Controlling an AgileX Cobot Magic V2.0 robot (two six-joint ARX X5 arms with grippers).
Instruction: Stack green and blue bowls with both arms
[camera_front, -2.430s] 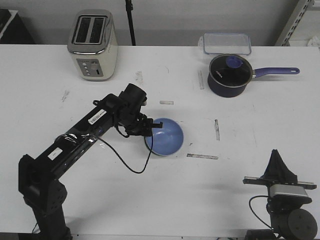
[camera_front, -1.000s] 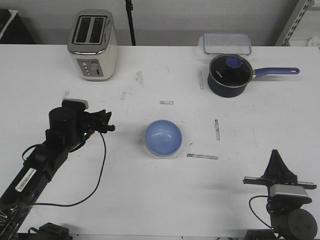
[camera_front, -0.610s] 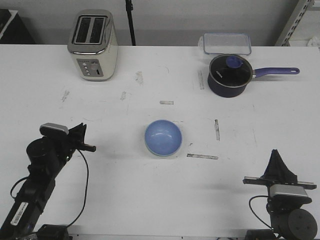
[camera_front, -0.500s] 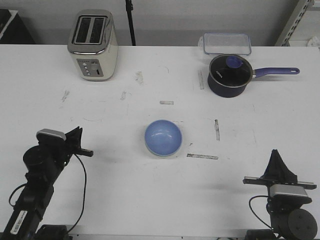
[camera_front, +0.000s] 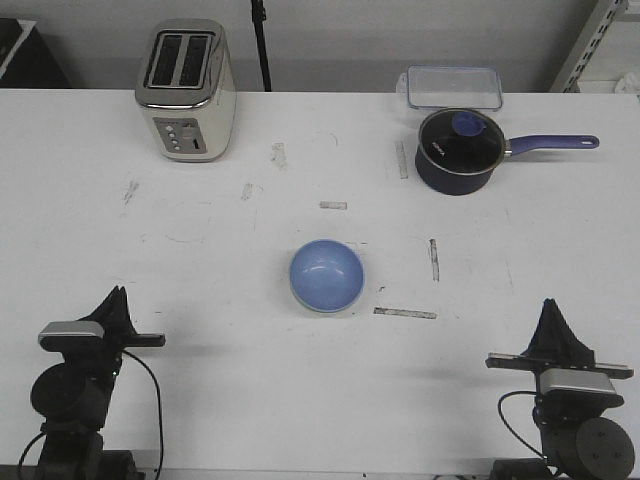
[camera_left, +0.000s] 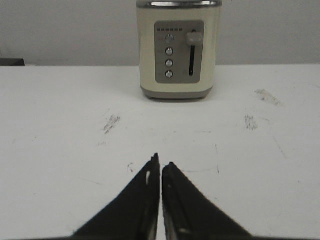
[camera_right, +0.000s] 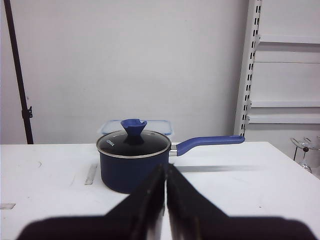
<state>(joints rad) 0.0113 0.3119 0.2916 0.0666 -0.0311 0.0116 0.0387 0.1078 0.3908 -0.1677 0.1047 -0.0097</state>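
White tabletop (camera_front: 300, 390), scuffed and marked with short strips of tape, was observed before a pale wall. The blue bowl (camera_front: 327, 274) was found near the middle of the table, nested in the green bowl (camera_front: 345, 307), of which only a pale rim was seen at the blue bowl's near edge. Both bowls were noted well apart from either arm.

The left gripper (camera_front: 118, 295) was recorded at the near left edge of the table, above its grey block. In the left wrist view, its jaws (camera_left: 160, 167) were seen pressed together, with nothing held, and pointed toward a cream toaster (camera_left: 178, 47).

The right gripper (camera_front: 549, 305) was recorded at the near right edge, its tips likewise closed and empty in the right wrist view (camera_right: 165, 170). A dark navy saucepan (camera_front: 457, 150) with a glass lid and purple handle was noted at the far right, just before a clear lidded container (camera_front: 453, 86).
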